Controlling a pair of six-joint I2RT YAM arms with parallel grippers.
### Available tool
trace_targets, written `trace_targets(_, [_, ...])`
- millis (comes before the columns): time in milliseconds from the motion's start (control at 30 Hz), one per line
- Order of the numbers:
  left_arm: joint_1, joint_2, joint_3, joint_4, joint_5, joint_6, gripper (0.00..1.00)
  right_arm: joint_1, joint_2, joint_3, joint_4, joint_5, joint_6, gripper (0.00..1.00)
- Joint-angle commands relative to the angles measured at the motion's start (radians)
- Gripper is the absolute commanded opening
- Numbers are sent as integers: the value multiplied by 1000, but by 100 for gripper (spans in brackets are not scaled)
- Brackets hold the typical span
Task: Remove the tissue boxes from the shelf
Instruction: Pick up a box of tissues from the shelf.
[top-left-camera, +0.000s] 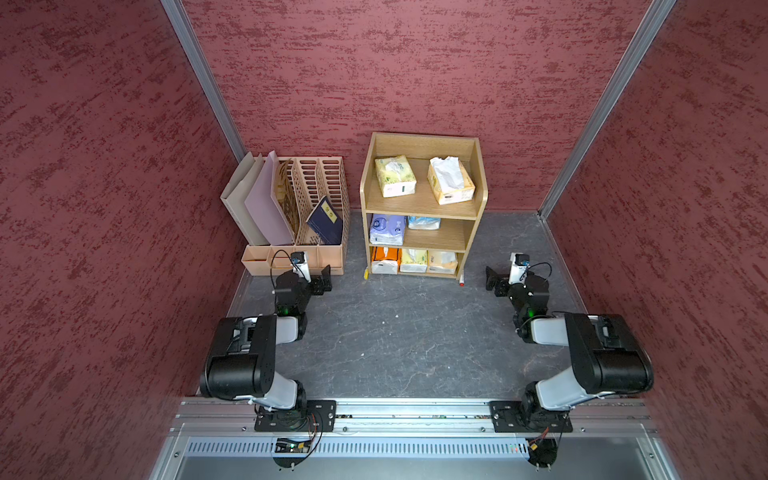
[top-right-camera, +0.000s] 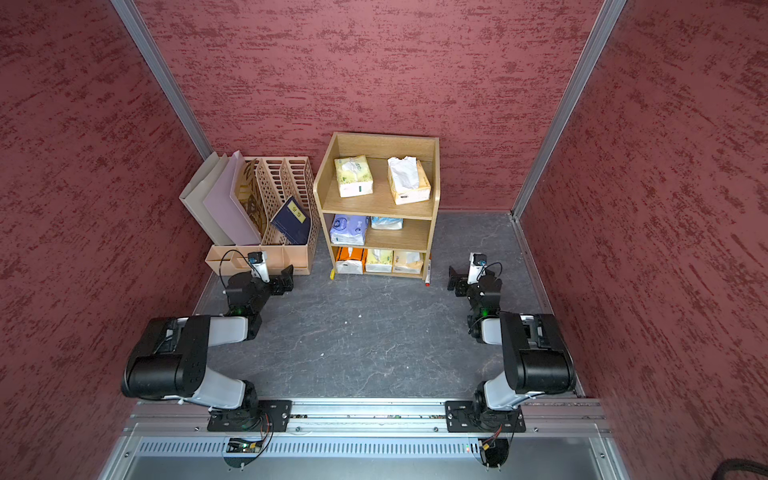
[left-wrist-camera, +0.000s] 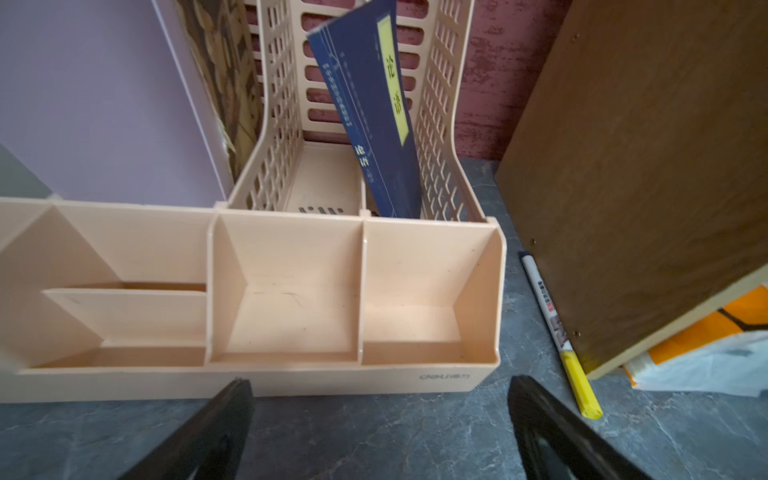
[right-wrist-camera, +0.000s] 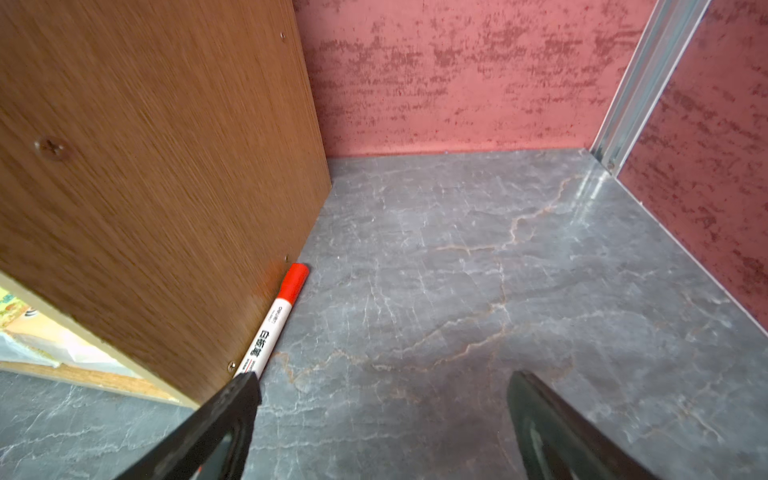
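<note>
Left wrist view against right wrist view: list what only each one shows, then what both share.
Only the left wrist view: the pink file organizer, the navy booklet leaning in it, a yellow-capped marker, the orange tissue pack in the shelf. Only the right wrist view: a red-capped marker lying along the shelf's side and a metal corner post. Both: a side panel of the shelf, the grey table, the red wall, and open, empty jaws, of the left gripper and the right gripper.

The light blue tissue pack (top-left-camera: 424, 223) is mostly hidden under the top board of the shelf (top-left-camera: 419, 203), and the right end effector (right-wrist-camera: 384, 380) covers one end of the red-capped marker (right-wrist-camera: 274, 320).
</note>
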Motion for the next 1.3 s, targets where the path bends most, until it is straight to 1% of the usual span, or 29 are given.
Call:
trace_targets(0, [-7,-97,142,-329,-76,-51,100,5,-107,214,-413,94,57,98])
trace_targets(33, [-10,-119,204,-476,-86,-80,100,5,-115,293,-571,109,78,98])
trace_targets(67, [-14,-136,259,-588,-91,-97,100,7,-121,344,-677,123,85,98])
trace_targets(100, [-19,-154,310,-696,-107,-113,100,11,-135,380,-766,162,109,98])
trace_targets(133, [-27,-176,348,-777,-138,-141,100,12,-162,391,-811,208,144,98])
trace_targets(200, [-34,-231,406,-881,-195,-196,100,12,-232,371,-829,272,225,99])
trace_targets(233, [-33,-264,425,-914,-242,-245,100,11,-275,370,-864,305,291,98])
trace_targets(267, [-31,-296,449,-970,-315,-347,100,6,-311,384,-924,294,325,98])
trace_targets(300, [-11,-331,475,-1033,-332,-446,100,4,-344,396,-962,250,322,98])
trace_targets(367, [58,-381,482,-1031,-113,-464,100,2,-378,442,-1065,191,330,99])
trace_targets(400, [84,-397,484,-1017,-8,-494,100,2,-382,478,-1130,143,331,98])
trace_targets(433, [88,-403,496,-1021,42,-525,100,2,-380,515,-1203,98,332,98])
trace_targets(500, [65,-384,570,-1094,70,-545,100,1,-375,582,-1334,40,356,98])
trace_targets(533, [43,-367,617,-1152,48,-536,100,2,-379,600,-1381,23,385,98])
trace_targets(600, [-25,-331,723,-1255,-28,-503,100,5,-429,578,-1406,-37,442,98])
trace_targets(667, [-66,-309,789,-1270,13,-434,100,23,-495,533,-1398,-63,494,95])
trace_targets(700, [-81,-302,815,-1274,35,-412,100,42,-516,532,-1423,-58,510,94])
trace_targets(733, [-93,-296,839,-1277,35,-420,100,68,-526,547,-1464,-32,517,93])
trace_targets(800, [-99,-278,891,-1296,66,-462,100,150,-530,595,-1574,46,520,91])
trace_targets(867, [-110,-245,941,-1328,103,-472,100,234,-535,634,-1652,111,538,92])
trace_targets(933, [-147,-195,1007,-1397,82,-467,100,324,-550,657,-1705,163,573,91])
trace_targets(1033, [-196,-86,1184,-1560,92,-429,100,461,-566,698,-1739,208,650,91])
trace_targets(1067, [-216,-57,1245,-1601,89,-406,100,513,-561,721,-1736,217,659,87])
trace_targets(1133, [-245,-25,1332,-1636,72,-375,100,598,-516,793,-1725,224,665,84])
trace_targets(1167, [-249,-16,1366,-1632,84,-362,100,629,-472,844,-1720,219,660,84])
trace_targets(1267, [-248,-4,1422,-1581,168,-340,100,685,-315,1046,-1686,185,617,81])
